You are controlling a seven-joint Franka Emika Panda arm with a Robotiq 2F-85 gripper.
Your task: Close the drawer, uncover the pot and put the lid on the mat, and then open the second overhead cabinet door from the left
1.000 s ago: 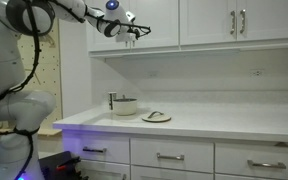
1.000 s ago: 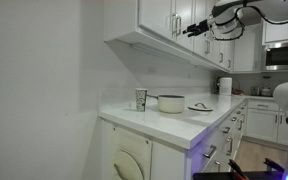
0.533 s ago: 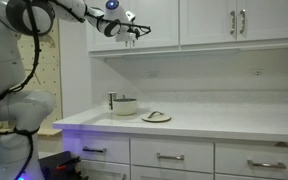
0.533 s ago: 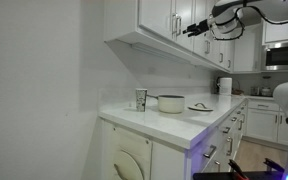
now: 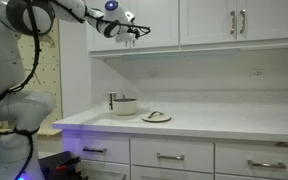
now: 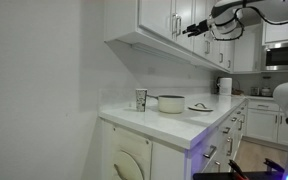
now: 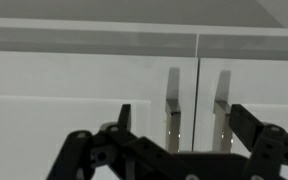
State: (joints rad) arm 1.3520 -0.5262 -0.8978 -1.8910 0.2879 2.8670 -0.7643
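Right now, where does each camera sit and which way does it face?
An exterior view: before the counter, facing it squarely; arm enters upper left.
An exterior view: off the counter's end, looking along it; arm enters upper right.
Wrist view: facing two overhead door handles; open gripper below.
Both exterior views share pot and gripper.

Matt white second overhead cabinet door, glossy metal handle

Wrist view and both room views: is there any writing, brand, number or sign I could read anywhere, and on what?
No readable text in any view.
The overhead cabinet doors and the pot look plain; any finer marking is too small or blurred to tell.
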